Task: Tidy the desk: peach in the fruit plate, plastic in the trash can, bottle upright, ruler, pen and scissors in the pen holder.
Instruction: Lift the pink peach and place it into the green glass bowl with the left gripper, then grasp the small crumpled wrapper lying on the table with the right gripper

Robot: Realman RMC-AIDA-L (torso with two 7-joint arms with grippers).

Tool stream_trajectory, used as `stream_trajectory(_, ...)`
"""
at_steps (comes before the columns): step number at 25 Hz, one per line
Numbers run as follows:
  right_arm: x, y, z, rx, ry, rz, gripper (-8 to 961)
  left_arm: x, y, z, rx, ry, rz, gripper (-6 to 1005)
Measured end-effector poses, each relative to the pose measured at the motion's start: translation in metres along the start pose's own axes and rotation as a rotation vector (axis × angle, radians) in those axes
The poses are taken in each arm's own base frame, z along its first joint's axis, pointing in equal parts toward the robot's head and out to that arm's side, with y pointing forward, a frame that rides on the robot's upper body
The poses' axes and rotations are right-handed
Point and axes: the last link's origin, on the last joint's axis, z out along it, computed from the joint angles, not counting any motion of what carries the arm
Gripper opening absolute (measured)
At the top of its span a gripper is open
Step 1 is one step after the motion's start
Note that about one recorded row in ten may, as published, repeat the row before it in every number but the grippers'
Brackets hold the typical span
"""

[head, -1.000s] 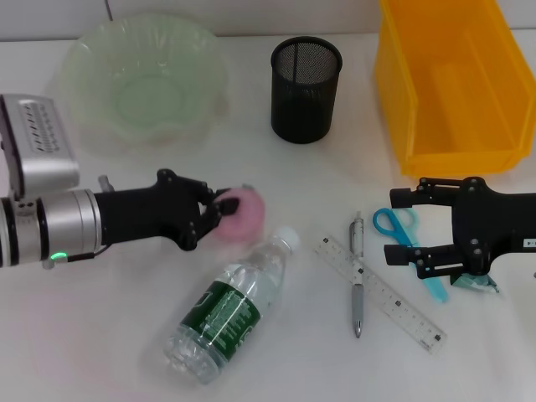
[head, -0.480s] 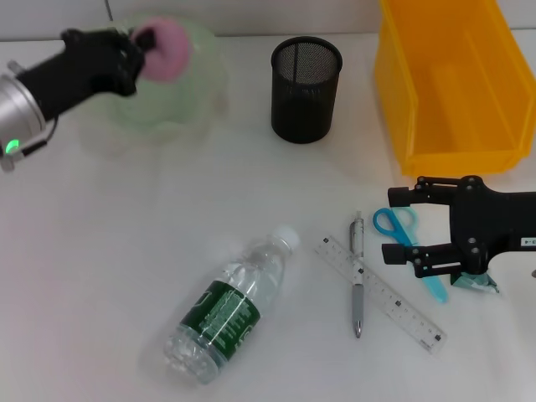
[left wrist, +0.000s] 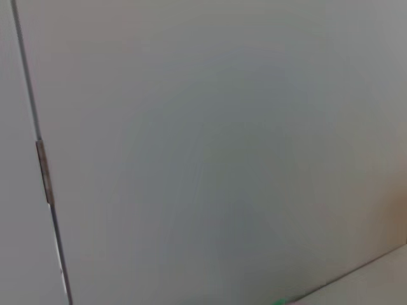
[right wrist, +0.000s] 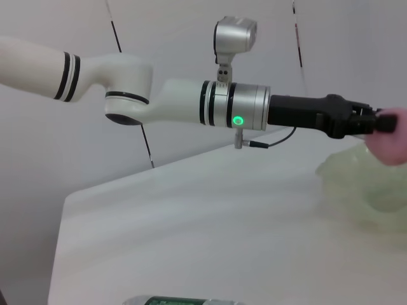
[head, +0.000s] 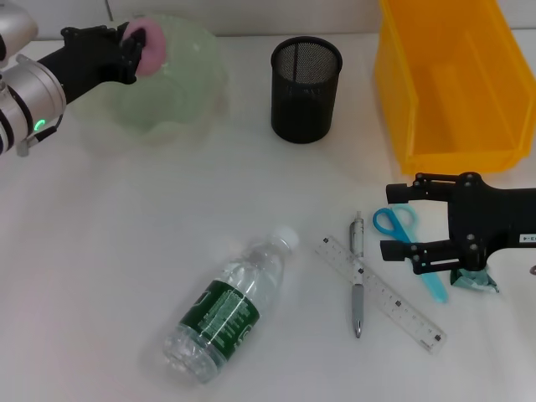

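Observation:
My left gripper (head: 134,40) is shut on the pink peach (head: 152,33), held above the far left rim of the pale green fruit plate (head: 172,92). The right wrist view shows the same peach (right wrist: 394,136) over the plate (right wrist: 369,187). My right gripper (head: 392,222) stands open well above the table, its fingers on either side of the blue scissors (head: 400,224). A teal plastic wrapper (head: 474,281) lies beside its wrist. The bottle (head: 230,310) lies on its side. Between the bottle and the scissors lie the clear ruler (head: 381,293) and the grey pen (head: 358,289). The black mesh pen holder (head: 306,77) stands at the back.
A yellow bin (head: 452,79) stands at the back right, behind my right gripper. The left wrist view shows only a grey wall. White tabletop stretches between the plate and the bottle.
My left gripper carried the peach from above the table by the bottle up to the plate, then drifted slightly left. The right gripper shifted only slightly.

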Motion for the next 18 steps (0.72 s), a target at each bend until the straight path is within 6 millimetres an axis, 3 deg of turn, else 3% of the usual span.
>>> stream_trajectory(6, 0.0, -0.002, 0.0, 0.016, -0.013, 0.006, 833, 0.004, 0.004, -0.006, -0.045, 0.05, -0.007, 223)
stream_trajectory(18, -0.003, -0.005, 0.002, 0.025, -0.009, 0.027, 832, 0.0, 0.005, -0.022, -0.09, 0.095, -0.027, 705)
